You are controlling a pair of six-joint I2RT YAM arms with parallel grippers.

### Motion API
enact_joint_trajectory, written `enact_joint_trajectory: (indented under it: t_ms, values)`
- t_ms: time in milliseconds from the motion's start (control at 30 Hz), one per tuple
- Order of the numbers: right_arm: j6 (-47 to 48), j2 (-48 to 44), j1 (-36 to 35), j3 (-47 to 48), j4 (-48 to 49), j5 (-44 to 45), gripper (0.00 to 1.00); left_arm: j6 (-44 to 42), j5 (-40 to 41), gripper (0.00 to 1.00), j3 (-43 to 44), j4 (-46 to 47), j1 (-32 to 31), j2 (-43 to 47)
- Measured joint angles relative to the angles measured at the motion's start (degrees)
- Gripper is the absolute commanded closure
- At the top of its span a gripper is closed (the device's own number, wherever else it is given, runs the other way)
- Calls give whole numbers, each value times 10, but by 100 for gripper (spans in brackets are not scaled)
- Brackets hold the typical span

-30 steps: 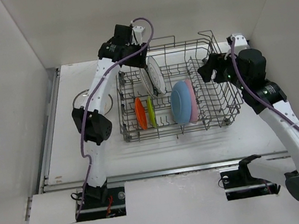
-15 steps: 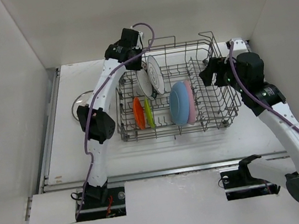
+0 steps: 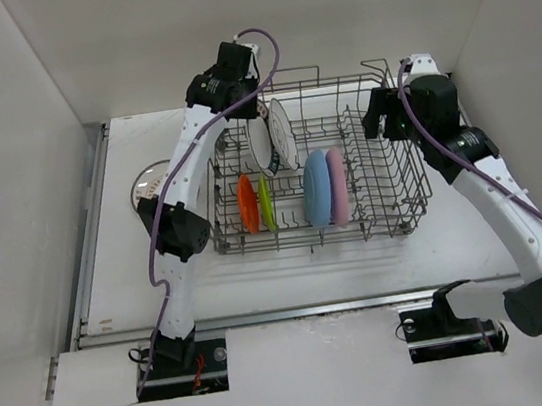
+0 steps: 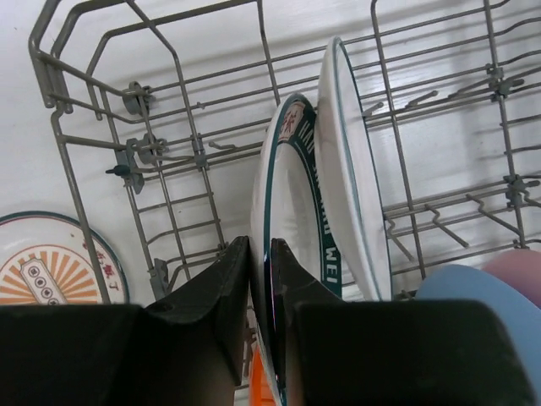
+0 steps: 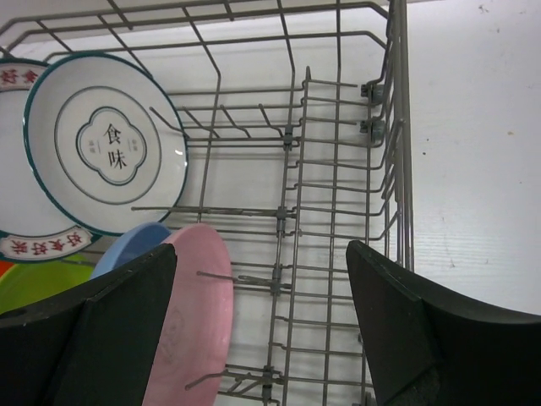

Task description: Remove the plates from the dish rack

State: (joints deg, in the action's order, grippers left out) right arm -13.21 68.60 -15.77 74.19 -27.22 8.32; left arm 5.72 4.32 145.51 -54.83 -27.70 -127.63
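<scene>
Top cam: 1 patterned plate is out on the counter, left of the dish rack. 6 left inside: 2 white, orange, lime, blue, pink. Early days imo. Left arm reaches to the rack's upper-left corner, right arm sits over its upper right.

Left wrist: left end effector is pinched on the rim of the nearer white plate.

Right wrist: right end effector is spread wide w/ nothing in it.

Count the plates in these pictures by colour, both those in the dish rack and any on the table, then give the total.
White patterned plates: 3 (2 in the dish rack, 1 on the table)
Orange plate: 1
Lime-green plate: 1
Light-blue plate: 1
Pink plate: 1
Total: 7
</scene>
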Motion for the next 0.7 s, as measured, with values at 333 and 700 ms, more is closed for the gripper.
enact_joint_trajectory:
  t_ms: [333, 700]
  values:
    - [-12, 58, 9, 93, -56, -1, 11, -29, 5, 100, 12, 8, 4, 68]
    - [-21, 91, 36, 129, -85, 21, 9, -19, -27, 100, -50, 19, 138, 169]
